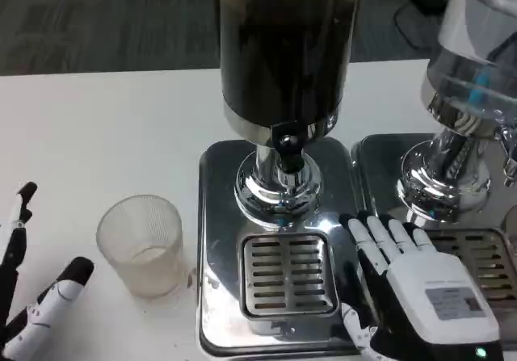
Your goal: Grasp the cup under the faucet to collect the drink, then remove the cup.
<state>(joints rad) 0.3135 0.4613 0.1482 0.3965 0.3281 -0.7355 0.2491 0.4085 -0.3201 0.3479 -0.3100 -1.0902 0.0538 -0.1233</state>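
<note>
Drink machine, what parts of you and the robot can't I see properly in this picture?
- Dark dispenser, head view: its top is cut off by the upper edge.
- Second dispenser: cut off by the right edge, and blurred.
- Left hand: mostly past the left and bottom edges, so its pose is unclear.
- Right hand: its back hides the palm and the tray beneath it.
- Cup: too hazy to tell whether it holds anything.

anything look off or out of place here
Nothing is spilled or broken. The clear cup stands upright on the white table, left of the drip grate rather than under the faucet. Both hands hold nothing.
</note>
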